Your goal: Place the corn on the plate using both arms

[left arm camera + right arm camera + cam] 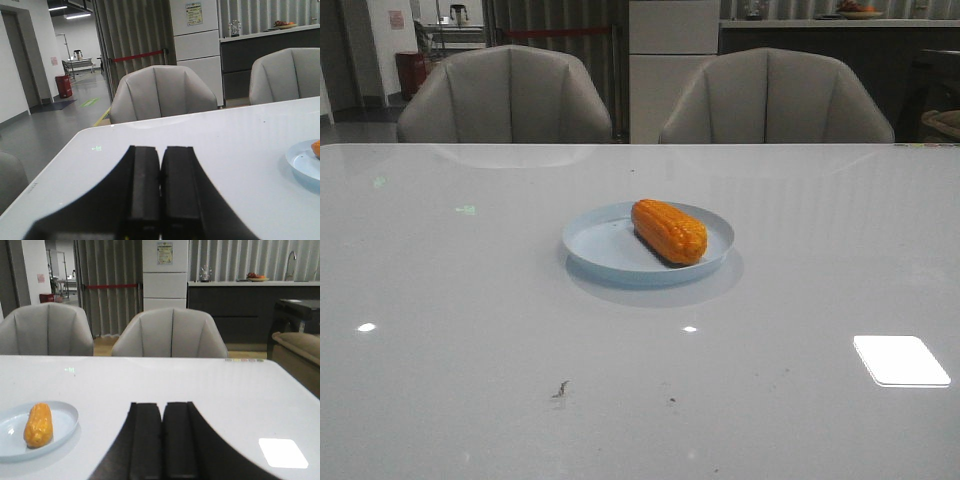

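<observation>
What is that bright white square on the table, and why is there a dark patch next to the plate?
In the front view, the white square is glare from a light reflecting off the shiny table; the right wrist view shows it too. The dark patch is the plate casting a soft shadow. In the left wrist view, the shut left tool looks close and dark.
</observation>
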Controlling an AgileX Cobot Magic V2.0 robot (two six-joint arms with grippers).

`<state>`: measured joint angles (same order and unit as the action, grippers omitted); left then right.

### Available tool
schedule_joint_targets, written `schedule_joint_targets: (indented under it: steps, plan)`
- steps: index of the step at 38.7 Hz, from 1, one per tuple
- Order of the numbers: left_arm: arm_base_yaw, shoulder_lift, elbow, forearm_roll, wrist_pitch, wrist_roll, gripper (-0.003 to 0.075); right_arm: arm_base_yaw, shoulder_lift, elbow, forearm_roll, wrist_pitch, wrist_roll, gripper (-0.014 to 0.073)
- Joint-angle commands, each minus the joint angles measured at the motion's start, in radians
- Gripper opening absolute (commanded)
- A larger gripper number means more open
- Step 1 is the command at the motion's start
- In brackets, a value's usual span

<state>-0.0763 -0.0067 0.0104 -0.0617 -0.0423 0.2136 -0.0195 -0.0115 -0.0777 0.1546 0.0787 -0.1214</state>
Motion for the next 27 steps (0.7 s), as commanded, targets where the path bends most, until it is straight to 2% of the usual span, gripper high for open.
schedule_joint_targets:
  steps: [1,4,6,12,27]
  plan:
    - [0.002,-0.019,0.039,-0.001,-0.084,-0.011,0.0094,-0.004,-0.021,0.029,0.005,-0.102,0.0,0.0033]
    - [0.002,-0.019,0.039,-0.001,-0.084,-0.011,0.0094,-0.004,-0.022,0.087,0.005,-0.109,0.0,0.0033]
    - [0.002,-0.019,0.039,-0.001,-0.084,-0.011,0.0094,-0.004,-0.022,0.084,0.005,-0.05,0.0,0.0033]
    - [0.002,-0.019,0.039,-0.001,-0.084,-0.011,0.0094,-0.004,-0.022,0.084,0.005,0.005,0.0,0.0033]
    - [0.002,-0.019,0.039,-0.001,-0.084,-0.011,0.0094,-0.004,-0.022,0.084,0.005,0.011,0.0,0.0033]
